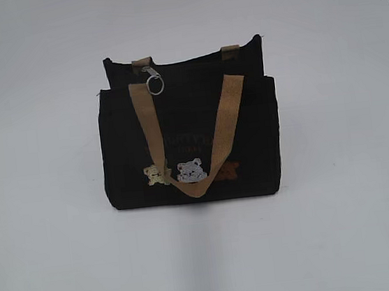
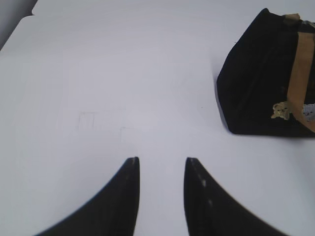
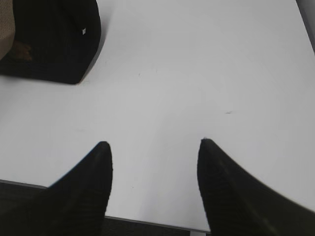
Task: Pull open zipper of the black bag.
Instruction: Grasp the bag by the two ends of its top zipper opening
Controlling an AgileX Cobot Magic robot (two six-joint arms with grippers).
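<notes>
You see the black bag (image 1: 188,142) standing upright on the white tabletop (image 1: 53,260), its front toward you. The zipper (image 1: 151,72) has its silver pull tab and ring hanging near the top left. A tan handle (image 1: 193,145) droops over the front, above three bear patches (image 1: 191,172).

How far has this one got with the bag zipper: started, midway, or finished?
Not started. The black bag stands upright on the white table, its silver pull tab hanging at the left end of the top edge, untouched. Nothing is in hand: the left claw and right claw are both open and empty over bare table, apart from the bag. Still left: reach in, steady the bag, grip the tab and pull it along.
</notes>
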